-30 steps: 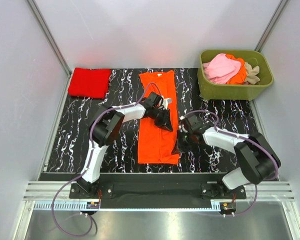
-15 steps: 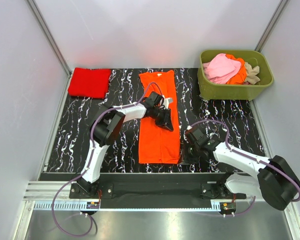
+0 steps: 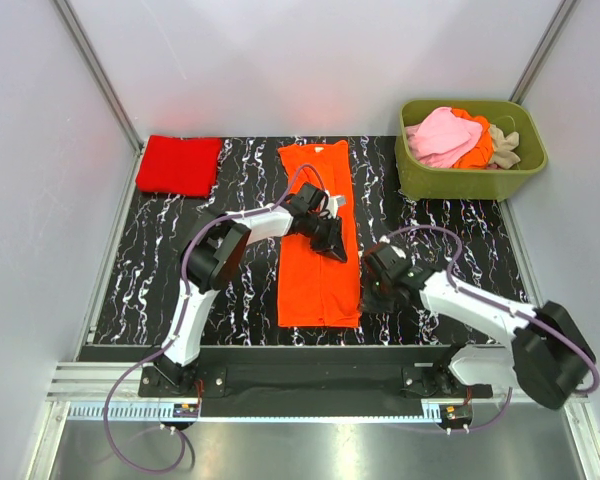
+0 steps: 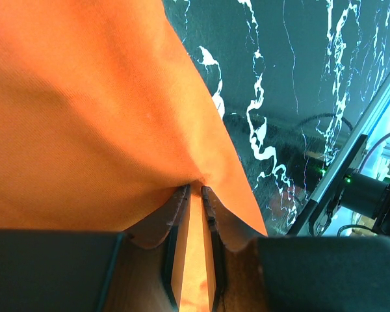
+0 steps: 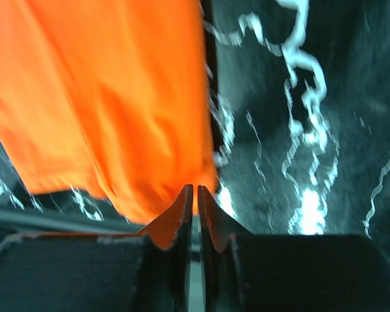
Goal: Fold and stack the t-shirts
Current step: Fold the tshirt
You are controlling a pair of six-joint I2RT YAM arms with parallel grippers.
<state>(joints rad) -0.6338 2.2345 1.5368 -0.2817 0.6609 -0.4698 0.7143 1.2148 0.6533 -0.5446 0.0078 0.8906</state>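
Observation:
A bright orange t-shirt (image 3: 318,270) lies folded into a long strip in the middle of the black marbled table. My left gripper (image 3: 332,245) rests on its right half, shut on a pinch of the orange cloth (image 4: 84,97); cloth fills the slot between the fingertips (image 4: 195,188). My right gripper (image 3: 365,290) sits low at the strip's right edge near its near end. Its jaws (image 5: 195,188) stand a narrow slit apart with nothing between them, and the orange cloth (image 5: 104,97) lies just past the tips. A folded red t-shirt (image 3: 179,164) lies at the back left.
An olive-green tub (image 3: 470,182) at the back right holds a pink shirt (image 3: 442,135), an orange one (image 3: 477,150) and a beige one (image 3: 503,145). White walls and metal frame rails close in the table on three sides.
My right arm swung away toward the near right, then came back to the shirt's right edge, and its jaws parted slightly. The left gripper has kept its hold and its place.

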